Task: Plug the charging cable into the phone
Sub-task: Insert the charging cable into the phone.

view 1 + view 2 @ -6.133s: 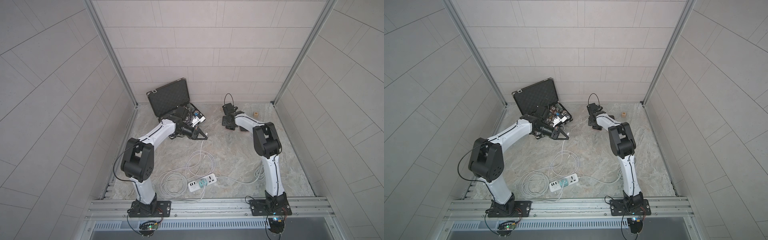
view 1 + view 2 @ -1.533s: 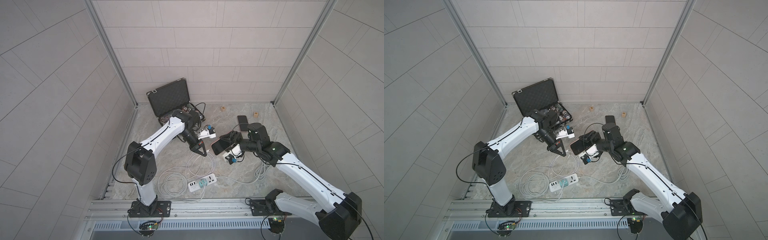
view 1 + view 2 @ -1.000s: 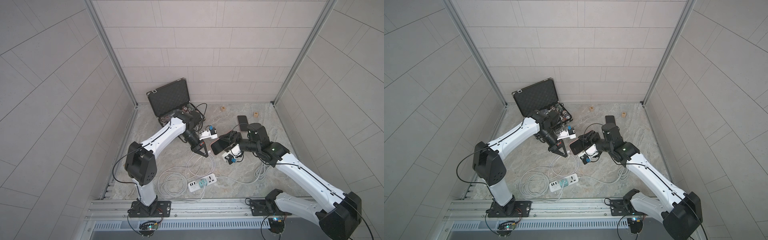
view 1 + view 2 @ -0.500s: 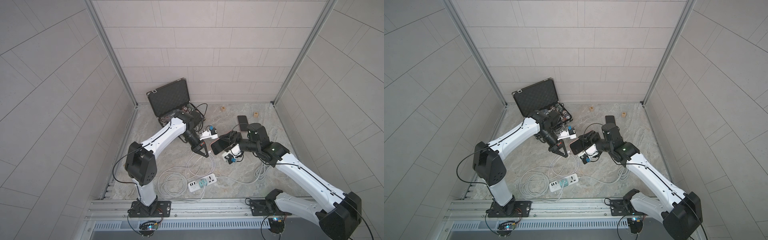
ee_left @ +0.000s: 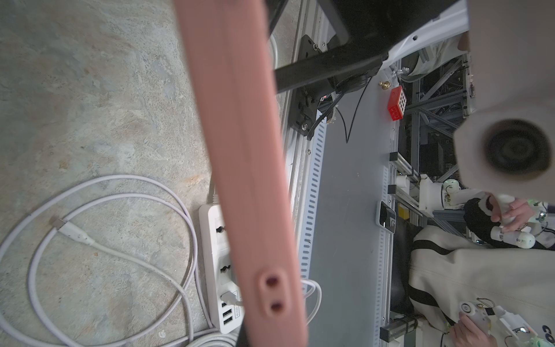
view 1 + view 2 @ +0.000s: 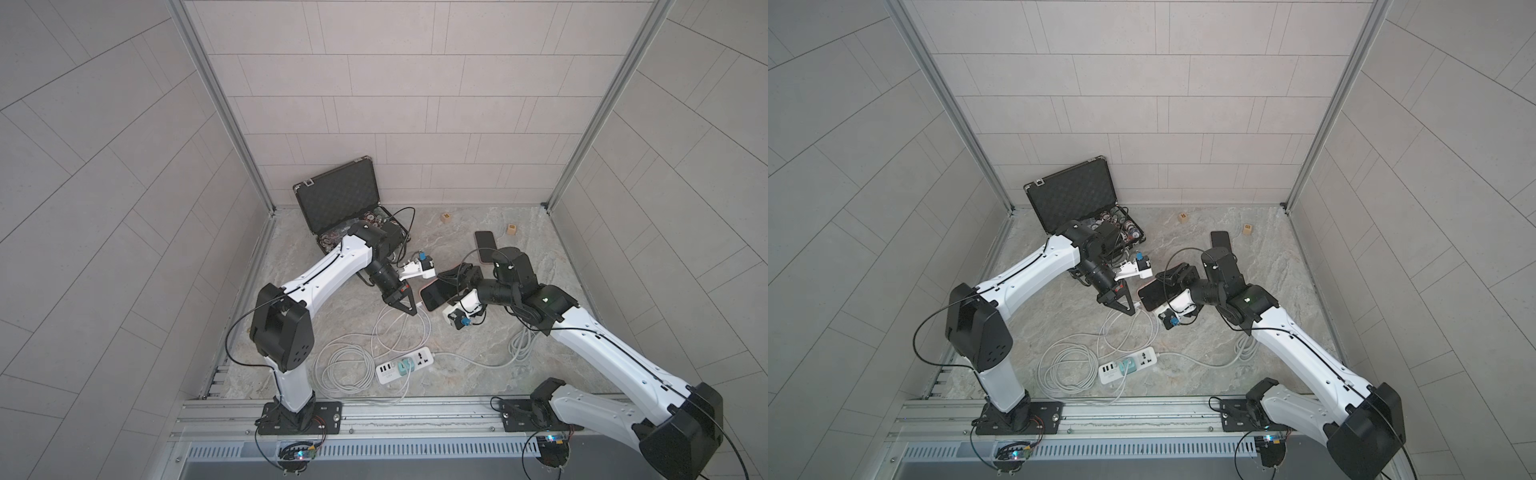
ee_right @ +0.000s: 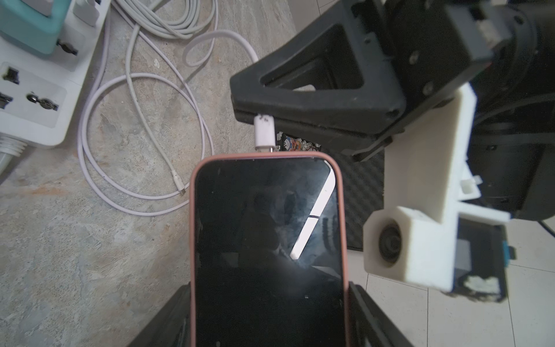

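Observation:
My right gripper (image 7: 270,300) is shut on the phone (image 7: 267,240), which has a pink case and a dark screen, holding it by its long sides above the floor. My left gripper (image 7: 315,99) is shut on the white plug (image 7: 264,132) of the charging cable (image 6: 395,328). The plug's metal tip meets the middle of the phone's end edge; how deep it sits I cannot tell. Both top views show the left gripper (image 6: 409,307) (image 6: 1129,309) tip to tip with the phone (image 6: 436,294) (image 6: 1156,293). In the left wrist view the phone's pink edge (image 5: 240,150) hides my jaws.
A white power strip (image 6: 405,365) lies near the front among cable loops, with a loose connector end (image 7: 177,183) beside it. A second, black phone (image 6: 485,245) lies behind the right arm. An open black case (image 6: 340,199) stands at the back left, and two wooden cubes (image 6: 446,217) (image 6: 511,229) sit near the back wall.
Six seconds ago the right gripper was at the back; now both grippers meet mid-floor with phone and plug. Over the last second the left gripper barely moved.

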Robot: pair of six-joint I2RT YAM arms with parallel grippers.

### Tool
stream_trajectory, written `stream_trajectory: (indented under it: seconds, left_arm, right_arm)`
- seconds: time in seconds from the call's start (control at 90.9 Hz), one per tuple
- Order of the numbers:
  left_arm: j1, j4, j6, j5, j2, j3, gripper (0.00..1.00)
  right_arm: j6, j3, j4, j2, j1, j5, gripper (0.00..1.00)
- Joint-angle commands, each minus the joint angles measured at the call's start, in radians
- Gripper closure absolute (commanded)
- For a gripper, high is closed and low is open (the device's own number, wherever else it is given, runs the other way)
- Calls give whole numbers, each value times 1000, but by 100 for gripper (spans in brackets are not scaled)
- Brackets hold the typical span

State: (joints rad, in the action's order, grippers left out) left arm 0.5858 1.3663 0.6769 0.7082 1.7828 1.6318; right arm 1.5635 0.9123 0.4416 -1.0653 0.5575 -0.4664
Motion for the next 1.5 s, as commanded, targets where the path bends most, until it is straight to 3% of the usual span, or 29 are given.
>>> stream_trajectory:
  seconds: [0.0, 0.836, 1.024, 1.486]
  left_arm:
    - [8, -19, -6, 20, -3, 25, 100]
    - [8, -134, -97, 36, -5, 30, 100]
    - [-2, -166, -83, 14, -6, -7, 100]
    - [-24, -256, -82, 45, 54, -45, 100]
  right_arm:
    - [-7, 20, 0, 8, 26, -32, 43]
    - [-105, -8, -70, -39, 145, -23, 46]
    - [-81, -22, -47, -44, 114, 68, 33]
    - [-46, 37, 63, -111, 20, 38, 15]
